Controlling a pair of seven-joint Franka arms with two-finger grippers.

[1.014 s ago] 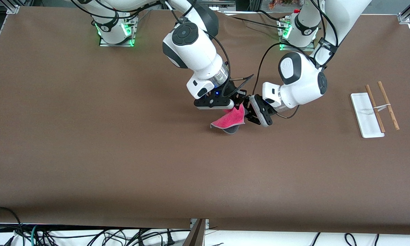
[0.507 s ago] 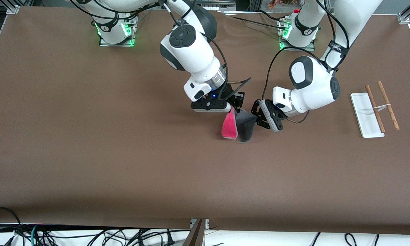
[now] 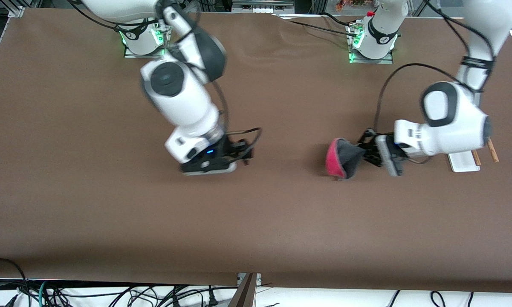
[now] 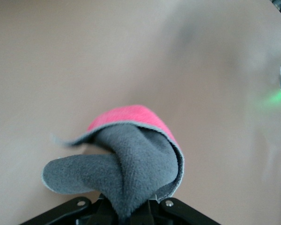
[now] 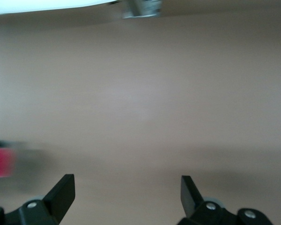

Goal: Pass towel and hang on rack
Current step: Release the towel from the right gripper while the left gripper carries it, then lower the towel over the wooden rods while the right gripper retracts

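Handover done since a second ago: both grippers then met on the towel point(image 3: 343, 158) over mid-table, now drawn well apart. Towel gone with the left gripper point(image 3: 366, 150), pinched tight by one corner between shut fingers and carried toward the rack point(image 3: 462, 162) at the left arm's end of the table. Bunched now rather than hanging folded as before, pink-red face curling outward, dark grey face folded inside, hanging off the fingertips well above the table point(image 3: 256, 221), on the side of the gripper away from the rack. Seen from the left wrist view, the same cloth point(image 4: 131, 164) bundled straight ahead of the clamped fingers, grey folds in front, pink rim arching over the top. Left arm's white wrist housing now over the rack, hiding all but one end of the white base and the tips of the brown rods; a second ago the rack stood fully in sight. Right gripper point(image 3: 243, 154) released and swung off toward the right arm's end of the table, far from the rack, high over bare brown surface. In the right wrist view, right gripper point(image 5: 126, 187) spread wide with nothing between the fingers, a pink blur at the frame's edge.
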